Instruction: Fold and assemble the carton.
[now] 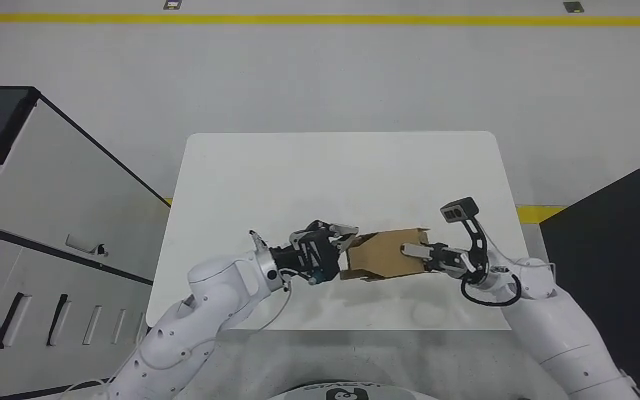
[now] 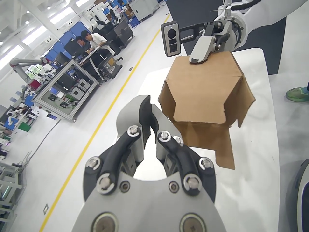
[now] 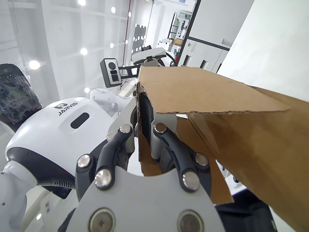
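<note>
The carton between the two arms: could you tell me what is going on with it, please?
The robot is partway through assembling a brown carton over the near part of the white table. The right gripper is clamped on a cardboard wall at one end. The left gripper is shut and empty, close to the opposite end, where the flaps hang unfolded and the box is open. The carton is opened into a box shape, but its flaps are not yet closed.

Carton [image 1: 385,256]: brown, lying on its side near the front edge of the white table [image 1: 340,170].
Left gripper [image 1: 335,245]: at one end.
Right gripper [image 1: 422,253]: at the opposite end, seemingly gripping cardboard.
</note>
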